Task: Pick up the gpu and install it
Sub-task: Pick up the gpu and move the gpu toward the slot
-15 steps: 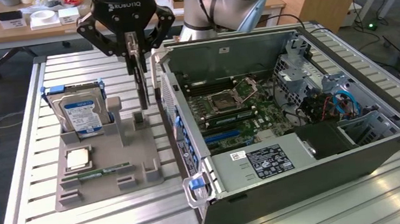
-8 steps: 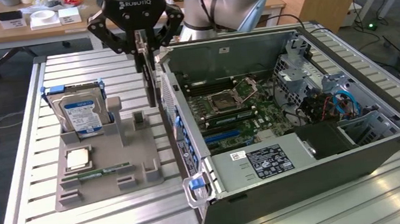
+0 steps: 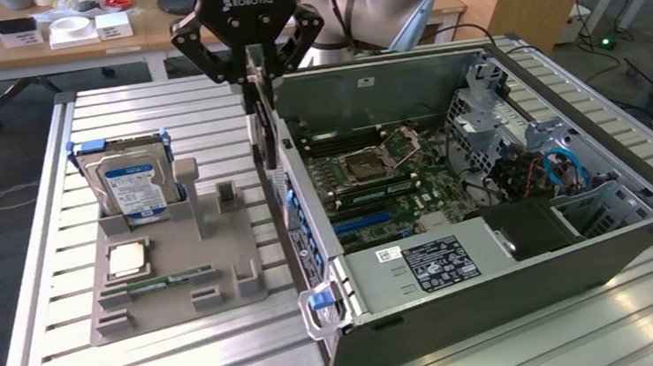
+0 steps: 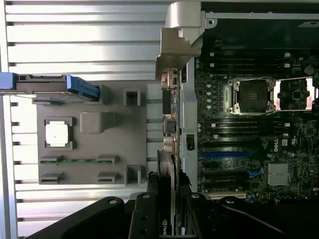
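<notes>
gripper (image 3: 258,75) fingers pinched narrow on the gpu (image 3: 262,126), clamping its upper edge. the card hangs edge-on with its long axis roughly level, free end pointing toward the back. it sits at the top edge of the case (image 3: 502,292) wall that faces the tray (image 3: 232,244), outside the case and clear of the motherboard (image 3: 386,187). we can't tell if it touches that wall, or which end has the bracket. the hard drive (image 3: 132,187) stands upright in the tray beside the case.
</notes>
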